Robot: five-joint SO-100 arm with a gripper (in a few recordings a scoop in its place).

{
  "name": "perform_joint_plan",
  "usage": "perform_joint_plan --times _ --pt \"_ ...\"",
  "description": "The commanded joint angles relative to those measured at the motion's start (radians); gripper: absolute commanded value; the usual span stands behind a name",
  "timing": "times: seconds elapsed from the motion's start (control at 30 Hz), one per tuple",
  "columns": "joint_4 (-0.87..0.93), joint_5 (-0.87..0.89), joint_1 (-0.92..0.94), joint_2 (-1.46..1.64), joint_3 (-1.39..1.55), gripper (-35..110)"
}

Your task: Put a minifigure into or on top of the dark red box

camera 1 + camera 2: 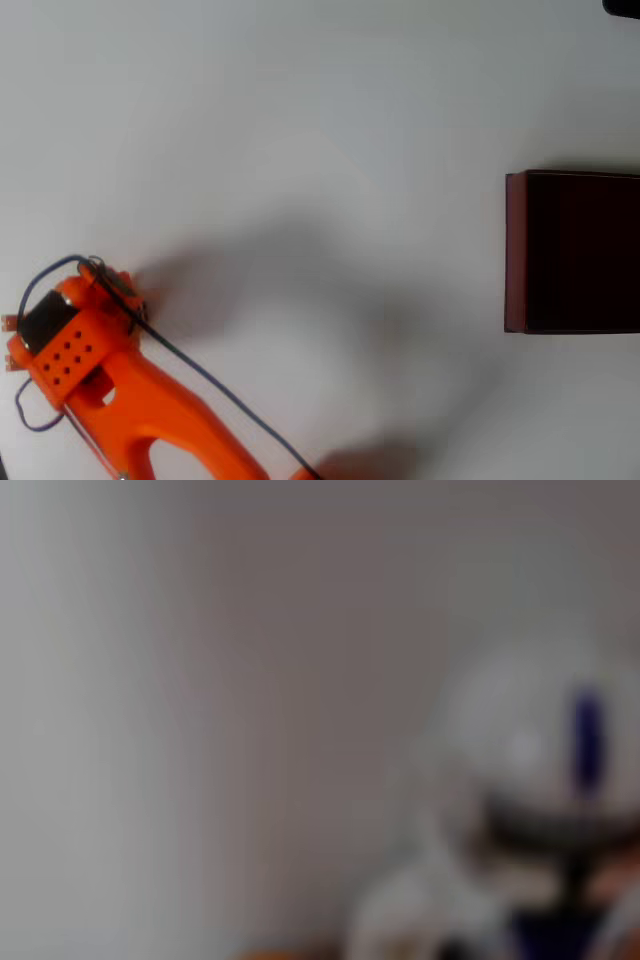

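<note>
In the overhead view my orange arm [75, 345] reaches over the table's lower left, and its wrist hides the gripper's fingers and whatever lies beneath. The dark red box [572, 252] stands at the right edge, open side up with a very dark inside, far from the arm. In the wrist view the minifigure [540, 810] sits very close and badly blurred at the lower right. It has a round white head with a dark blue mark and a dark band under it. Whether the fingers are closed on it cannot be made out.
A white tabletop [320, 120] stretches between the arm and the box. A dark cable [215, 385] runs along the arm. A small dark object [622, 6] sits at the top right corner.
</note>
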Motion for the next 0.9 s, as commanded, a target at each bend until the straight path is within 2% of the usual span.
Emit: perform_joint_plan --times 0.0,0.6,0.87 --pt "0.02 0.006 -0.005 0.006 -0.006 14" --pt "0.031 0.005 0.002 0.009 -0.002 0" --pt "0.078 -0.003 0.008 0.066 0.017 0"
